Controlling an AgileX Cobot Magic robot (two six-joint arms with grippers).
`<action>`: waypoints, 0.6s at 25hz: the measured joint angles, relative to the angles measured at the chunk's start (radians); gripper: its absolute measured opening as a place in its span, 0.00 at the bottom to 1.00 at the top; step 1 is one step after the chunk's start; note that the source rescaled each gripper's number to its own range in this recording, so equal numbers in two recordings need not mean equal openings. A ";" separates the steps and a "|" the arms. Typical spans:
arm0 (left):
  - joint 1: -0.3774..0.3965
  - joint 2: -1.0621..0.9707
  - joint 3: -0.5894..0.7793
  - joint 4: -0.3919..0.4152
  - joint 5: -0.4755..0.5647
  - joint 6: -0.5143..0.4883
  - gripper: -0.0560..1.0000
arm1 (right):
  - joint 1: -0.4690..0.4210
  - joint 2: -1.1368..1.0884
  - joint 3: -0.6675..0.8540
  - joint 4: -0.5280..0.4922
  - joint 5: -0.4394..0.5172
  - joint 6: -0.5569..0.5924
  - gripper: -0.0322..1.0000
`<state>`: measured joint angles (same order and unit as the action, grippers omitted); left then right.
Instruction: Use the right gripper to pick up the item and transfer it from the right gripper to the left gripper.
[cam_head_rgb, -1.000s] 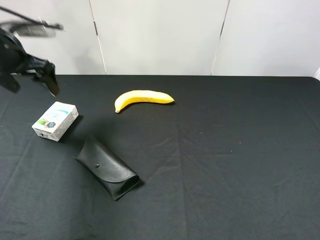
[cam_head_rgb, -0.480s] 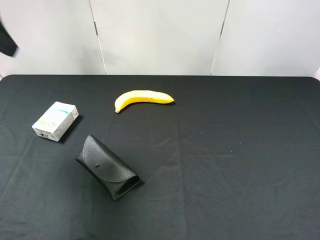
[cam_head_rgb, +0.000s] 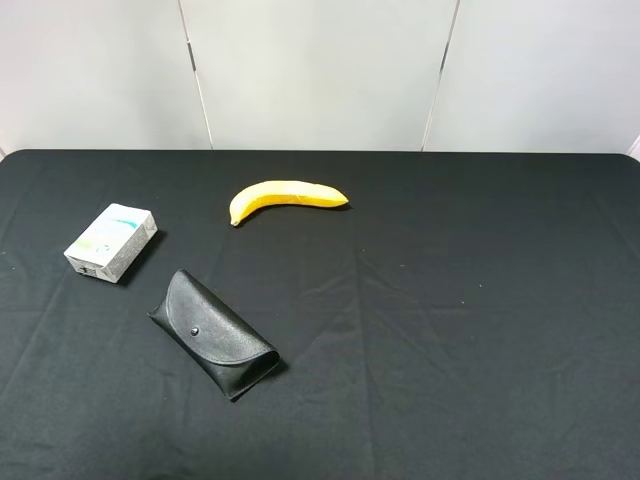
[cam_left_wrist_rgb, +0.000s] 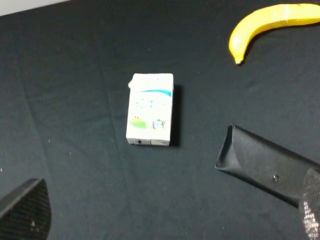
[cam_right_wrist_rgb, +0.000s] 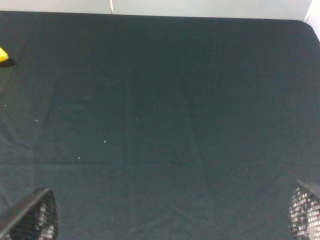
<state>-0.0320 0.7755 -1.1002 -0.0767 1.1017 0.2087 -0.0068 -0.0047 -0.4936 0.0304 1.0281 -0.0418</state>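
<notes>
The milk carton (cam_head_rgb: 111, 241) (cam_left_wrist_rgb: 150, 109) lay flat on the black desk (cam_head_rgb: 450, 330) near its left edge, free of both arms. The glasses case (cam_head_rgb: 214, 334) (cam_left_wrist_rgb: 267, 165) sat just toward the front edge from it, and the banana (cam_head_rgb: 285, 196) (cam_left_wrist_rgb: 270, 24) lay nearer the back edge. The left gripper (cam_left_wrist_rgb: 165, 220) hung above the carton, jaws spread wide. The right gripper (cam_right_wrist_rgb: 172, 215) was likewise parted over bare cloth, probably toward the right edge.
</notes>
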 joint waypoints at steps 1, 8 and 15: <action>0.000 -0.041 0.025 0.000 0.001 -0.002 1.00 | 0.000 0.000 0.000 0.000 0.000 0.000 1.00; 0.000 -0.350 0.257 0.000 0.016 -0.010 1.00 | 0.000 0.000 0.000 0.000 0.000 0.000 1.00; 0.000 -0.659 0.495 0.000 0.014 -0.110 1.00 | 0.000 0.000 0.000 0.000 0.000 0.000 1.00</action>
<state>-0.0320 0.1162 -0.6049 -0.0767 1.1153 0.0990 -0.0068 -0.0047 -0.4936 0.0304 1.0281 -0.0418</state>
